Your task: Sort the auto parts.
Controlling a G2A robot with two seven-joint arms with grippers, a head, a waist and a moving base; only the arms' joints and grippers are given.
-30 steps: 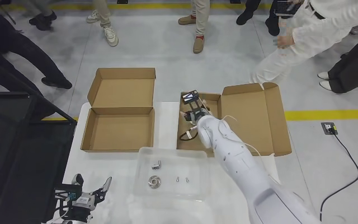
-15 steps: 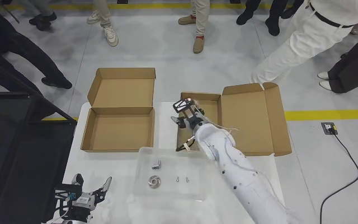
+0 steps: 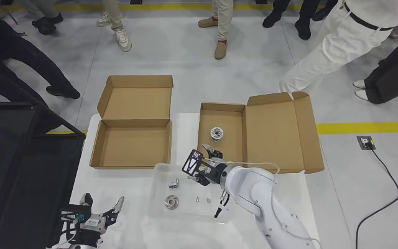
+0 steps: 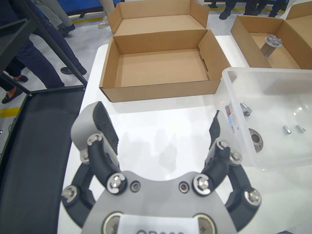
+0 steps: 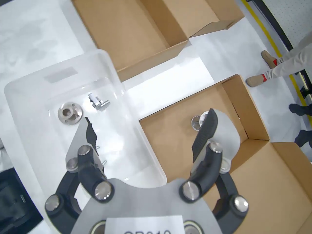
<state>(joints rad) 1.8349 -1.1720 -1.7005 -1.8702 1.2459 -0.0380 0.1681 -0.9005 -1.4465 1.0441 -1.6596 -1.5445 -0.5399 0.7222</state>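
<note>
Our left gripper [image 4: 157, 115] is held well above the near left of the tabletop [image 3: 185, 134], fingers spread and empty, probably parked out of the way. Beyond it the left box [image 4: 158, 66] lies open and bare, ready for parts. The clear bin [image 5: 31, 91] holds the unsorted flange [image 5: 70, 112], bracket [image 5: 98, 102] and small bolts [image 4: 287, 129]. Our right gripper [image 5: 148, 116] hangs above the bin's far edge, fingers apart and holding nothing, likely placed for another pick. One metal part [image 3: 216, 132] stands in the right box [image 3: 233, 149].
</note>
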